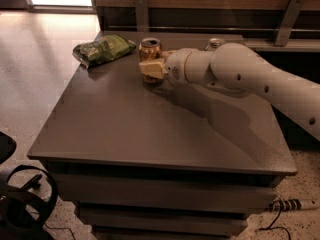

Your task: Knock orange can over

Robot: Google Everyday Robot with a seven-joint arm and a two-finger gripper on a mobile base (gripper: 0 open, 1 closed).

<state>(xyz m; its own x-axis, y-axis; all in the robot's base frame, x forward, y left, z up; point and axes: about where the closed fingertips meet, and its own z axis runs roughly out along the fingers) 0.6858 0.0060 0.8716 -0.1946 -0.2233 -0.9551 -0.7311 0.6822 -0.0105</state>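
The orange can (pixel 150 48) stands upright near the far edge of the grey table (pixel 125 129), with its silver top showing. My gripper (pixel 152 69) reaches in from the right on the white arm (pixel 240 71). It sits right against the front of the can's lower half and hides that part. I cannot tell whether it is touching the can or holding it.
A green snack bag (pixel 102 49) lies at the table's far left corner. Another can (pixel 215 43) peeks out behind the arm at the far right. A wooden wall with a ledge and metal brackets runs behind the table. A black object (pixel 20 204) and cables lie on the floor.
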